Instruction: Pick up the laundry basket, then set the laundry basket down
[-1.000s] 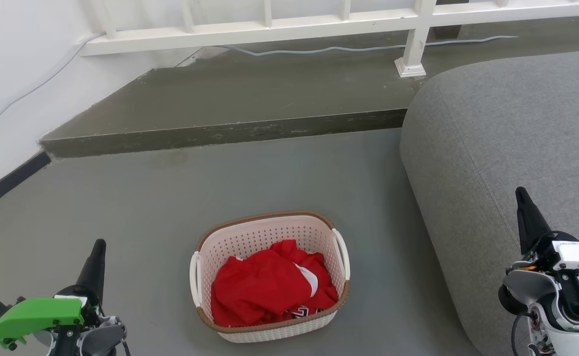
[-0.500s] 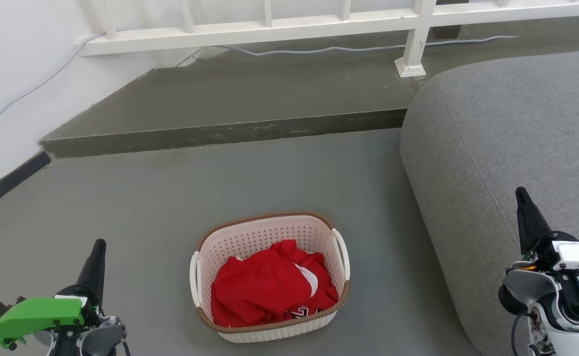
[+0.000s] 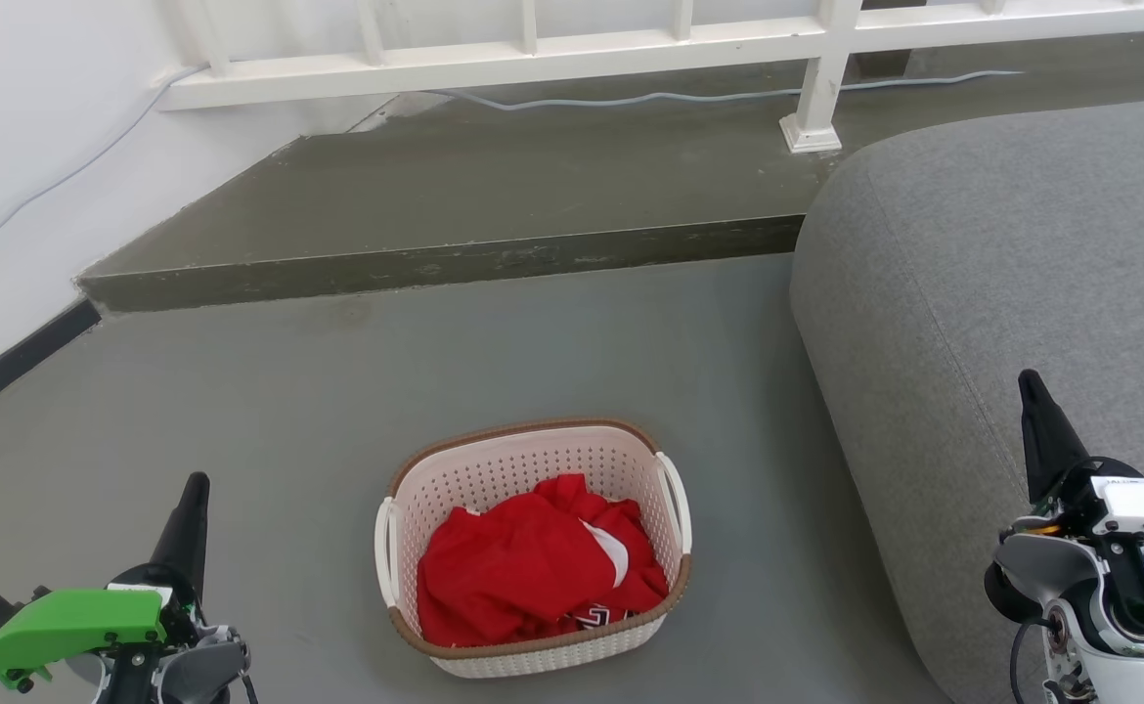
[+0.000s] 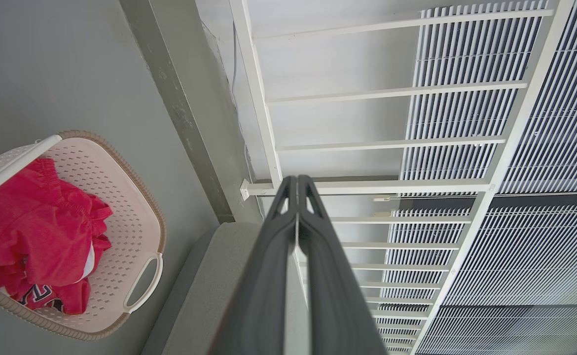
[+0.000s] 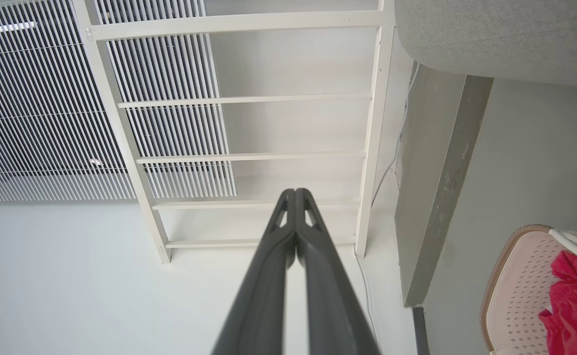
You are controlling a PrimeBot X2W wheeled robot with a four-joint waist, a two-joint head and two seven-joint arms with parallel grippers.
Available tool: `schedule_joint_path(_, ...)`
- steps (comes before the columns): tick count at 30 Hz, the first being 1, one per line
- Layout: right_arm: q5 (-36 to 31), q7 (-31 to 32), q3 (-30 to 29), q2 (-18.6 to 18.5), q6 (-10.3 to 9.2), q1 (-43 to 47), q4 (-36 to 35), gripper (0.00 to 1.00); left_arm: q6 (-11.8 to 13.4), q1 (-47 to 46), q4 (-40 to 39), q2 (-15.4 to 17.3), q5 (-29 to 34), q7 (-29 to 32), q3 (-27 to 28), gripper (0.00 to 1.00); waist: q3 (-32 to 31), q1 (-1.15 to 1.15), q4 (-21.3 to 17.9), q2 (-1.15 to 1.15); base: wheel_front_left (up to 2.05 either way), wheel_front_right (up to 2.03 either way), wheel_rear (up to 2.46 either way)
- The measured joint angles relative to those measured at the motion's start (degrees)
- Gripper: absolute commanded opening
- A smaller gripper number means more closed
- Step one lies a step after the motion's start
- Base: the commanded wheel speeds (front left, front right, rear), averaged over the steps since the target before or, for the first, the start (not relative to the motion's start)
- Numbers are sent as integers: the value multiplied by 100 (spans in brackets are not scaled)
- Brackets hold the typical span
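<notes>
The laundry basket [image 3: 494, 469] stands on the grey floor in the head view, cream-white and perforated, with a brown rim and white side handles. A crumpled red garment [image 3: 533, 562] lies inside it. The left gripper [image 3: 196, 481] hangs at the lower left, well left of the basket, fingers pressed together and holding nothing. Over the sofa's edge at the lower right, the right gripper [image 3: 1027, 376] is shut too and holds nothing. The left wrist view has the basket [image 4: 135, 197] at its left and that gripper [image 4: 297, 178] shut. In the right wrist view the basket [image 5: 515, 276] is at the lower right, with its gripper [image 5: 296, 191] shut.
A grey sofa [image 3: 1002, 274] fills the right side, close to the basket's right handle. A raised concrete step [image 3: 435, 259] runs across behind the basket, with a white railing [image 3: 816, 88] and a cable on it. A white wall [image 3: 15, 147] stands at the left.
</notes>
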Motion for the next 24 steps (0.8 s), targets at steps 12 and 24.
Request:
schedule_joint_path(12,0,0,-3,7,0,1,-1,0,0,0,-1,0,0,0,0,0,0,0,0,0,0,0,0)
schedule_joint_path(24,0,0,-7,10,0,1,-1,0,0,0,-1,0,0,0,0,0,0,0,0,0,0,0,0)
